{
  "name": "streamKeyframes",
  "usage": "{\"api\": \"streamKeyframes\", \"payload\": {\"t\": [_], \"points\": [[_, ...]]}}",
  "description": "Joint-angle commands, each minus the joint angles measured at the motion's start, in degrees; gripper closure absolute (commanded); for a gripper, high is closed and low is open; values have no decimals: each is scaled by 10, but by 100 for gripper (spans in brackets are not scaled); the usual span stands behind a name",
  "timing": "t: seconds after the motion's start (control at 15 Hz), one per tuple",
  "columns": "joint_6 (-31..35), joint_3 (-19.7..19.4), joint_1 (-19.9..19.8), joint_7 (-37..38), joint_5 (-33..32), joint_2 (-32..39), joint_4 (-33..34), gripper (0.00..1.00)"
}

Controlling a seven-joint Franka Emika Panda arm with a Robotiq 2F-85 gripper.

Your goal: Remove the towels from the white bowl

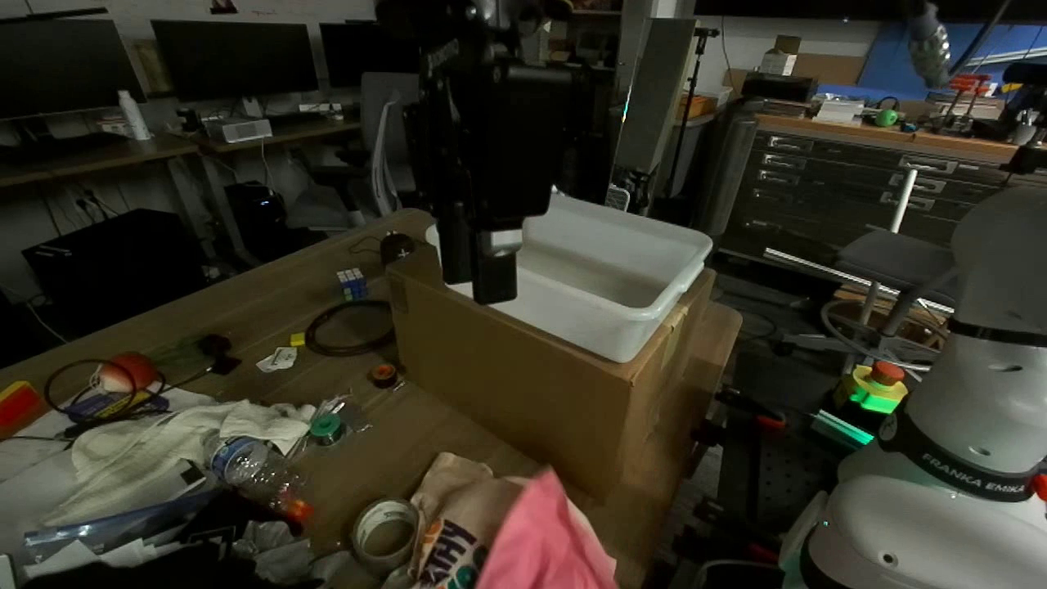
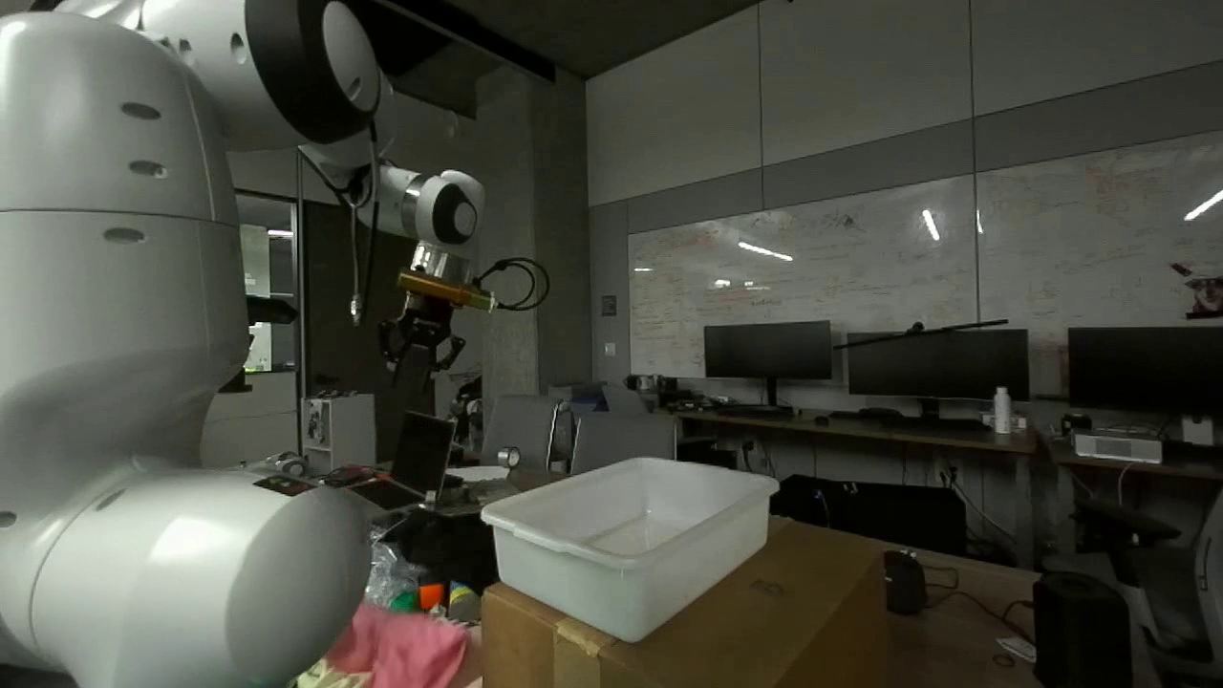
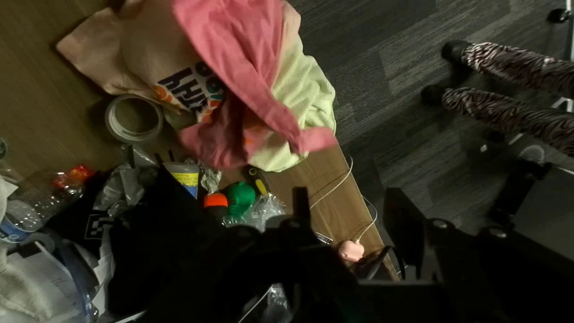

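Observation:
The white bowl is a white rectangular tub point(image 1: 572, 315) on a cardboard box; it also shows in an exterior view point(image 2: 559, 581). Its visible inside is bare white plastic. A pink cloth point(image 3: 251, 54) and a pale yellow-green cloth point(image 3: 309, 92) lie heaped with a beige printed cloth point(image 3: 143, 58) on the table beside the box. The pink cloth also shows in the exterior views point(image 1: 544, 536) point(image 2: 411, 650). My gripper point(image 3: 347, 193) is open, with nothing between its fingers. It hangs high above the table, away from the tub, in one exterior view point(image 1: 478, 282) point(image 2: 418, 368).
The cardboard box point(image 1: 515, 401) stands at the table edge. A tape roll point(image 3: 112, 121), a bottle point(image 1: 249, 466), a white cloth point(image 1: 180, 442) and a black item point(image 3: 148, 260) clutter the table. A pink earbud-like case point(image 3: 351, 250) with a cable lies near the edge.

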Motion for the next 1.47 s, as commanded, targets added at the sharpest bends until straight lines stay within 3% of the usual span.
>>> {"api": "streamKeyframes", "payload": {"t": [0.0,0.2,0.53,0.67,0.93,1.4], "points": [[18,12,-25,34,-66,-4,8,21],[59,4,-45,84,-135,-23,-29,0],[114,-15,-88,164,-222,-85,-135,0],[105,-21,-105,202,-258,-122,-177,0],[36,-21,-133,278,-324,-203,-241,0],[-195,-36,-123,220,-358,-297,-274,0]]}}
